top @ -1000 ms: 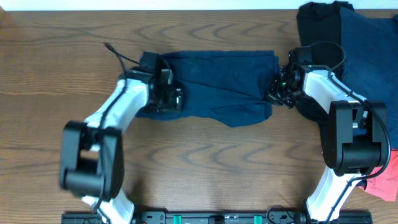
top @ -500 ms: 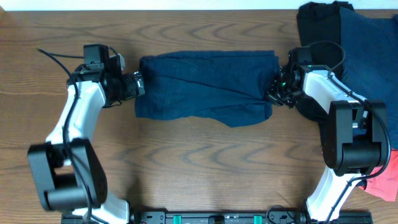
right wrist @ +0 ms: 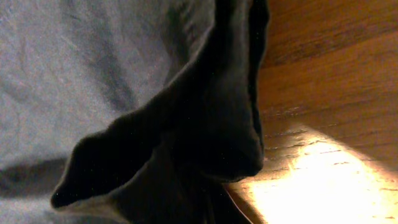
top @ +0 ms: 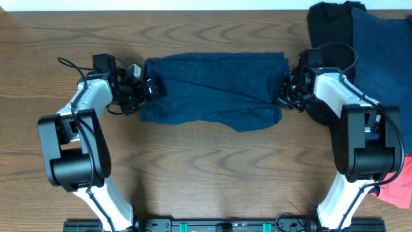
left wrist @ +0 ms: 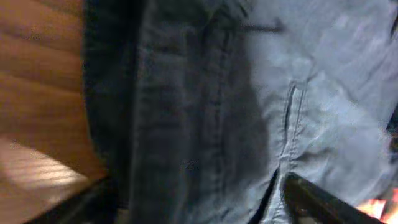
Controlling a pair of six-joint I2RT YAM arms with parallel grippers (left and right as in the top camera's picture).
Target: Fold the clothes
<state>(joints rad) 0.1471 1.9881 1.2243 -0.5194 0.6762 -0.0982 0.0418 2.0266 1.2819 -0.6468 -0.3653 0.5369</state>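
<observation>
The dark navy shorts (top: 212, 95) lie folded into a wide band across the middle of the table. My left gripper (top: 153, 89) is at their left edge. In the left wrist view its fingers are spread wide (left wrist: 199, 194) with the cloth and its seam (left wrist: 261, 124) between them. My right gripper (top: 285, 95) is at the shorts' right edge, shut on a bunched fold. In the right wrist view that dark fold (right wrist: 205, 137) hangs over the jaws and hides the fingers.
A black garment (top: 328, 26) and a navy garment (top: 380, 58) are piled at the back right, just behind my right arm. A coral-red garment (top: 398, 190) lies at the right edge near the right arm's base. Bare wood (top: 212, 167) lies in front of the shorts.
My left arm swung off the shorts' left end out to the left, then came back in to their left edge. The right arm and the shorts have not moved.
</observation>
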